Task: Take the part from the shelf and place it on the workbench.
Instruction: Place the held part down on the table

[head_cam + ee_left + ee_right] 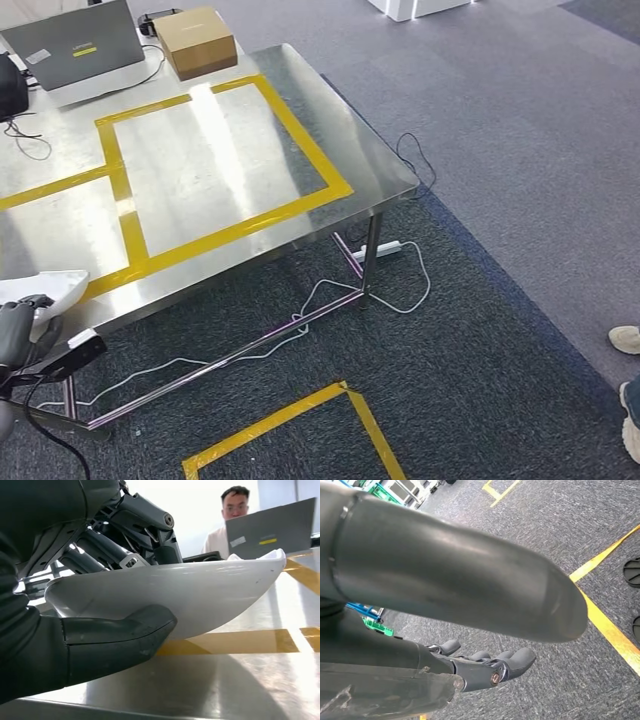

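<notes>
Left hand [75, 645]: thumb under and dark fingers [113, 550] over a white part [181, 595], gripping it. In the head view the same hand [19, 335] sits at the near left corner of the workbench [362, 150].

Part: white, shallow, curved shell with a smooth rim (one end tapers to a point). Held just above the steel top, over the near yellow tape line [234, 641]; whether it touches the surface cannot be told. In the head view its pale end [53, 290] lies over the bench's near edge.

Right hand [490, 665]: hanging over grey carpet [546, 530], fingers apart and nearly straight, holding nothing.

Workbench: polished steel, marked with yellow tape [226, 225] into rectangles.

On the far side of the bench: grey laptop [75, 45], brown cardboard box [195, 40], black cable [26, 140].

Behind the laptop: a person [230, 522], seated.

Floor: white power strip [377, 250] with white cord under the bench; yellow tape corner [340, 395] on the carpet; a shoe [625, 340] by the right edge.
</notes>
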